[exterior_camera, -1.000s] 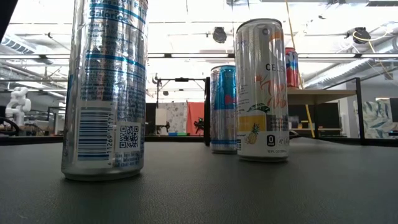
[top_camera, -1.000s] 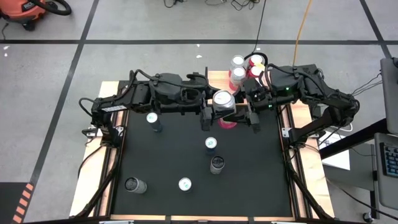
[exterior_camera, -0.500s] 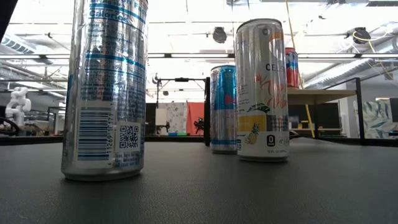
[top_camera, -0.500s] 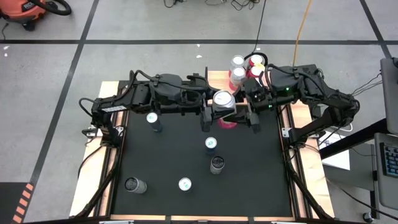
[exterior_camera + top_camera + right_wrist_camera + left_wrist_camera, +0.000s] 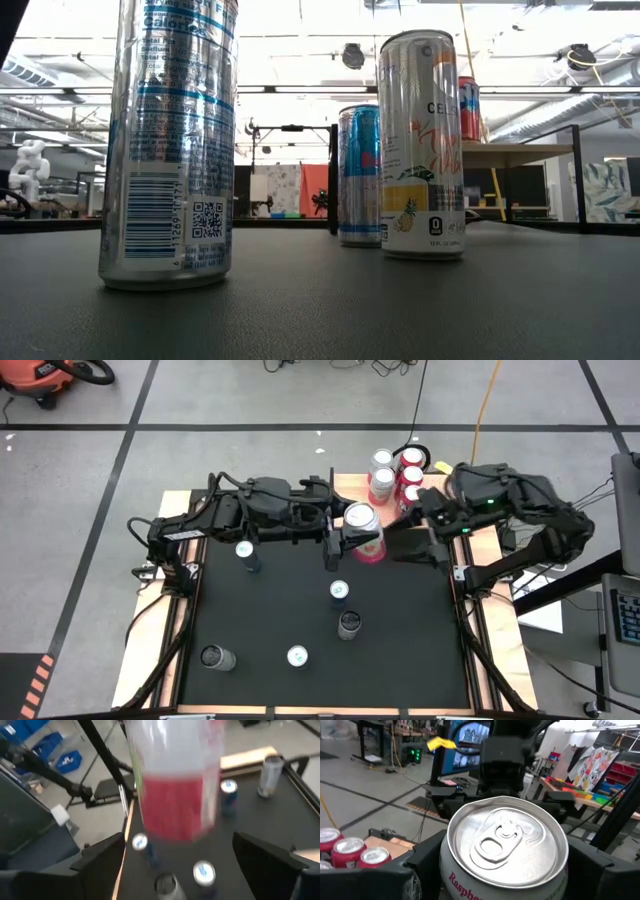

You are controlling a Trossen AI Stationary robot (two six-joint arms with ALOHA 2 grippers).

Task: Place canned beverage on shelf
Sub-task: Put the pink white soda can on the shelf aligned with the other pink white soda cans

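Five loose cans (image 5: 298,656) stand on the black mat (image 5: 400,650) nearest you. At twelve o'clock your left gripper (image 5: 345,546) clamps the raspberry can (image 5: 362,531) by its sides; your right gripper (image 5: 428,547), at its three o'clock, stands wide, clear. Beyond, at one o'clock, the shelf (image 5: 352,484) carries five cans (image 5: 395,473).
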